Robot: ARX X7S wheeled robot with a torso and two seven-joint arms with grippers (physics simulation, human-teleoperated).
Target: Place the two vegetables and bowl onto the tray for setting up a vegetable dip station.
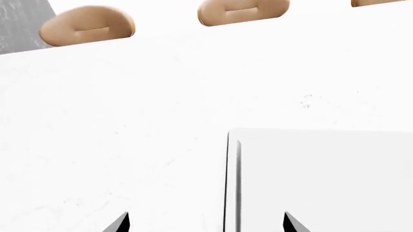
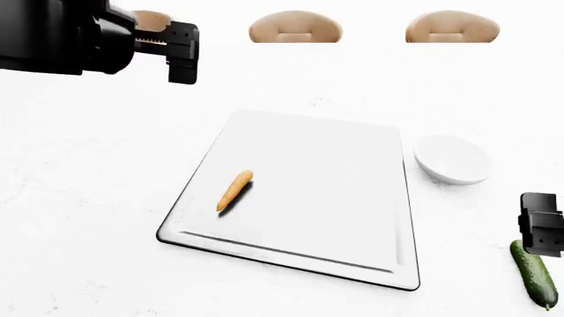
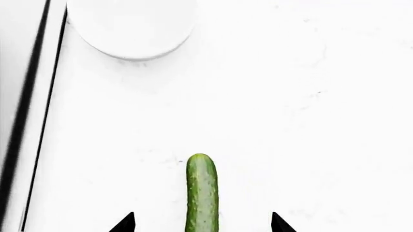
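The carrot point(image 2: 234, 190) is seen lying on the tray point(image 2: 352, 198), toward its left edge; the bowl point(image 2: 453, 159) is set on the white table point(image 2: 79, 198) just beside the tray's right edge; the cucumber point(image 2: 534, 272) lies near the table's front right corner. The right gripper point(image 3: 202, 223) is held open astride the cucumber, gripping nothing; the left gripper point(image 2: 181, 49) is raised near the far left, open and empty.

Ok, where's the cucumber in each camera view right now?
Head view: cucumber at the lower right corner, on the table beside the right gripper.
Right wrist view: bottom centre, between the open gripper's fingertips.
Left wrist view: not in it.
Shared landmark: the tray, also at the right wrist view's left edge and in the left wrist view.
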